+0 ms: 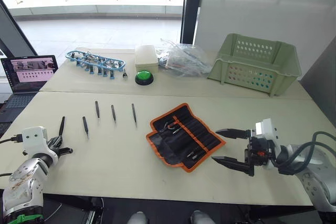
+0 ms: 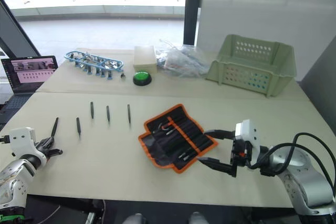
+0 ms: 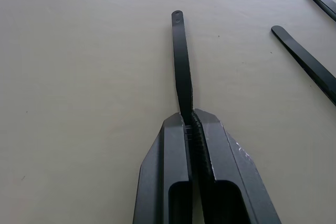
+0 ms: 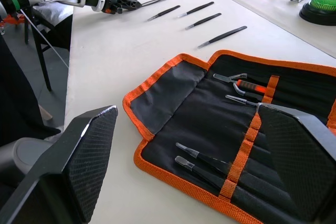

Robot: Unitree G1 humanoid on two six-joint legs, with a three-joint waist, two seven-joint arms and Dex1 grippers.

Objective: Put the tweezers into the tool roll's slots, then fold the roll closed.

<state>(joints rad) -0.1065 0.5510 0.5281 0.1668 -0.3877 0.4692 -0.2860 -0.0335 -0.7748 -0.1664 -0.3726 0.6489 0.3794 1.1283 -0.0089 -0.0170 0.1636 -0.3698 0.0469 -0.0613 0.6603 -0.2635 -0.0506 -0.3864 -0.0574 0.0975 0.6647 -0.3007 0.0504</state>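
- The left tool (image 1: 64,149) pinches one thin, flat black tweezer (image 3: 181,61) at the counter's (image 1: 105,166) left edge.
- Four more pointy black tweezers (image 1: 113,113) lie in a row near it.
- The soft black tool roll (image 1: 184,136), orange-edged, lies open mid-counter.
- The right tool (image 1: 230,147), fingers wide apart, sits just beside the roll.

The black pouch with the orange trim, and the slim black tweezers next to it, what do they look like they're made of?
The black pouch with orange trim looks like matte woven fabric: it lies soft and slightly creased, with stitched orange webbing along its edges. The slim black tweezers look like thin metal with a dull black coating: rigid, flat, faintly sheened. The left gripper is shut on one.
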